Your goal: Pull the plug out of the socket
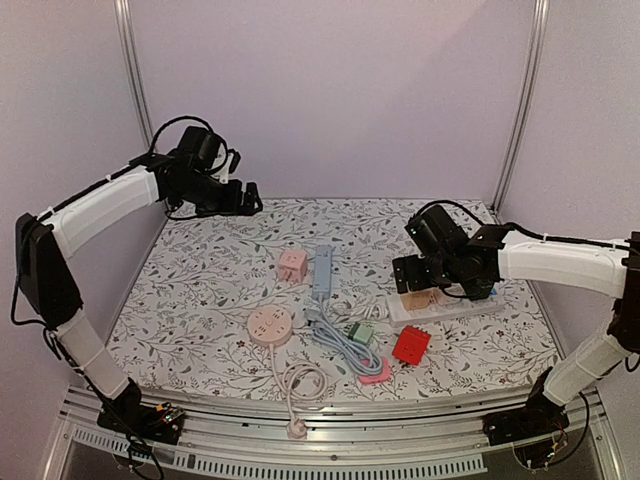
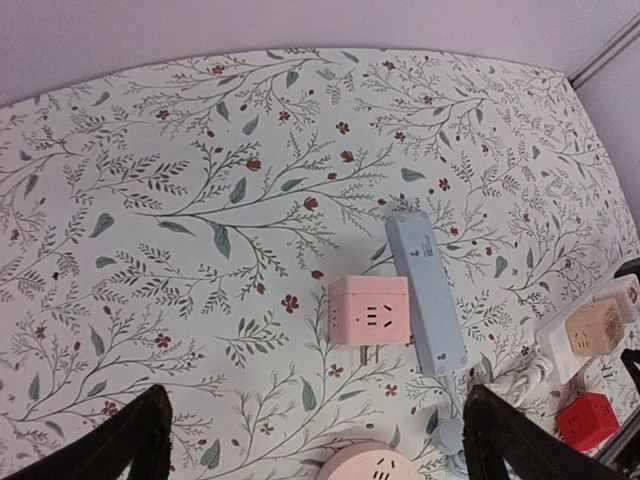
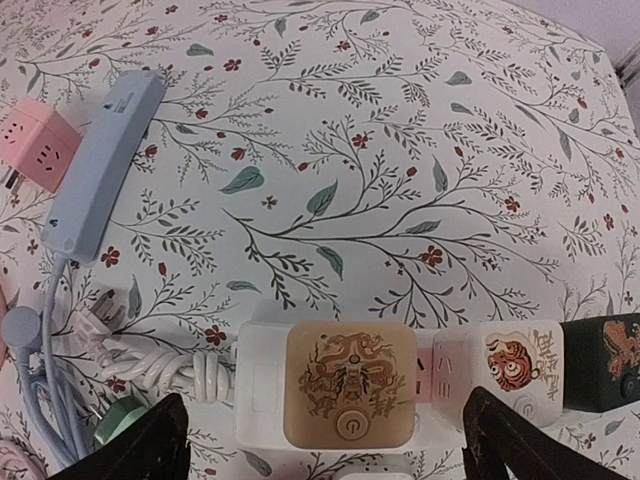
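A tan plug (image 3: 350, 383) with a dragon print sits in the white socket strip (image 3: 262, 385), beside a tiger-print plug (image 3: 517, 365) and a dark one (image 3: 605, 362). My right gripper (image 3: 325, 450) hovers open just above the tan plug (image 1: 416, 300), one finger on each side of it and neither touching it. A pink cube plug (image 2: 370, 312) lies loose on the cloth with its prongs bare, next to the blue socket strip (image 2: 425, 293). My left gripper (image 1: 250, 197) is raised at the back left, open and empty (image 2: 320, 440).
A round pink socket (image 1: 270, 326) with a coiled cord lies in the front middle. Near the front right are a green plug (image 1: 361, 332), a red cube (image 1: 411, 344) and a flat pink piece (image 1: 374, 372). The blue strip's cable (image 1: 345, 345) runs between them.
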`<action>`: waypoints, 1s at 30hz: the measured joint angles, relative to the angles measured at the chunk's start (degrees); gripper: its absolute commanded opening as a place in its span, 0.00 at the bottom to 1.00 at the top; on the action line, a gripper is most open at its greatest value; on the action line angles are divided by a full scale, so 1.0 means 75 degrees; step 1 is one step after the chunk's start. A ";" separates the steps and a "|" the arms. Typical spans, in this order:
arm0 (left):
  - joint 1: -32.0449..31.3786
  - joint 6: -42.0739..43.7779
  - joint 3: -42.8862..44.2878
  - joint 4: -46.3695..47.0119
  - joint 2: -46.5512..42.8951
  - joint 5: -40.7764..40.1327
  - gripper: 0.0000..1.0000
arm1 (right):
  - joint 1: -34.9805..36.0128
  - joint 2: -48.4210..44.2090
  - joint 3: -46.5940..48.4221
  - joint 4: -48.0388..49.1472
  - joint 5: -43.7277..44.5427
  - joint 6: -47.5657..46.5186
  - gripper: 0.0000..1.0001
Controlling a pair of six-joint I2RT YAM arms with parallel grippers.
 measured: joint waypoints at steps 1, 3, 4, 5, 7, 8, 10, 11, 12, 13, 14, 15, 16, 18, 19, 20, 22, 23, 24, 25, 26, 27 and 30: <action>0.0134 0.0085 -0.0073 -0.0058 -0.0143 0.0015 0.99 | -0.0026 0.0143 0.0067 -0.0055 0.0017 0.0035 0.92; 0.0358 0.0236 -0.0227 -0.0111 -0.0417 0.0006 1.00 | -0.0085 0.0443 0.0210 -0.0175 0.0073 0.0090 0.90; 0.0455 0.0318 -0.0335 -0.0105 -0.0571 -0.0017 1.00 | -0.0122 0.0650 0.0323 -0.0286 0.0102 0.0134 0.89; 0.0542 0.0382 -0.0460 -0.0087 -0.0729 -0.0041 1.00 | -0.0154 0.0842 0.0417 -0.0370 0.0114 0.0184 0.88; 0.0694 0.0481 -0.0705 -0.0029 -0.0997 -0.0055 1.00 | -0.0204 0.1204 0.0638 -0.0539 0.0117 0.0262 0.84; 0.0775 0.0507 -0.0842 0.0026 -0.1125 -0.0006 1.00 | -0.0224 0.1384 0.0743 -0.0597 0.0108 0.0286 0.83; 0.1014 0.0525 -0.1105 0.0163 -0.1338 0.0172 1.00 | -0.0233 0.1629 0.0898 -0.0720 0.0085 0.0338 0.81; 0.1125 0.0519 -0.1177 0.0195 -0.1387 0.0274 1.00 | -0.0233 0.1728 0.0956 -0.0755 0.0067 0.0370 0.80; 0.1268 0.0498 -0.1265 0.0254 -0.1443 0.0396 1.00 | -0.0233 0.1813 0.1011 -0.0810 0.0038 0.0402 0.79; 0.1390 0.0484 -0.1323 0.0294 -0.1463 0.0516 1.00 | -0.0233 0.1888 0.1037 -0.0845 0.0032 0.0425 0.78; 0.1507 0.0466 -0.1376 0.0335 -0.1478 0.0615 1.00 | -0.0236 0.1938 0.1061 -0.0898 0.0032 0.0446 0.77; 0.1580 0.0449 -0.1411 0.0356 -0.1480 0.0708 1.00 | -0.0236 0.1988 0.1096 -0.0968 0.0032 0.0466 0.77; 0.1647 0.0428 -0.1451 0.0385 -0.1480 0.0764 1.00 | -0.0239 0.2052 0.1151 -0.1052 0.0032 0.0493 0.77; 0.1690 0.0388 -0.1521 0.0423 -0.1498 0.0845 0.99 | -0.0251 0.2180 0.1212 -0.1145 0.0038 0.0551 0.77; 0.1690 0.0376 -0.1545 0.0440 -0.1501 0.0903 1.00 | -0.0251 0.2244 0.1215 -0.1201 0.0035 0.0589 0.77; 0.1690 0.0367 -0.1568 0.0478 -0.1510 0.0947 1.00 | -0.0248 0.2288 0.1215 -0.1256 0.0032 0.0618 0.76; 0.1690 0.0353 -0.1606 0.0519 -0.1533 0.1020 1.00 | -0.0248 0.2317 0.1212 -0.1376 0.0017 0.0688 0.74; 0.1690 0.0347 -0.1614 0.0525 -0.1547 0.1061 0.99 | -0.0248 0.2317 0.1215 -0.1393 -0.0009 0.0726 0.72; 0.1690 0.0344 -0.1617 0.0536 -0.1559 0.1093 1.00 | -0.0248 0.2317 0.1215 -0.1396 -0.0020 0.0731 0.69; 0.1690 0.0335 -0.1617 0.0551 -0.1568 0.1122 0.99 | -0.0248 0.2317 0.1212 -0.1408 -0.0047 0.0761 0.68; 0.1690 0.0326 -0.1617 0.0568 -0.1568 0.1137 0.99 | -0.0251 0.2317 0.1212 -0.1416 -0.0087 0.0781 0.66; 0.1690 0.0321 -0.1617 0.0577 -0.1568 0.1145 1.00 | -0.0254 0.2317 0.1212 -0.1413 -0.0140 0.0793 0.65; 0.1690 0.0309 -0.1617 0.0592 -0.1568 0.1192 0.99 | -0.0245 0.2317 0.1215 -0.1393 -0.0312 0.0813 0.64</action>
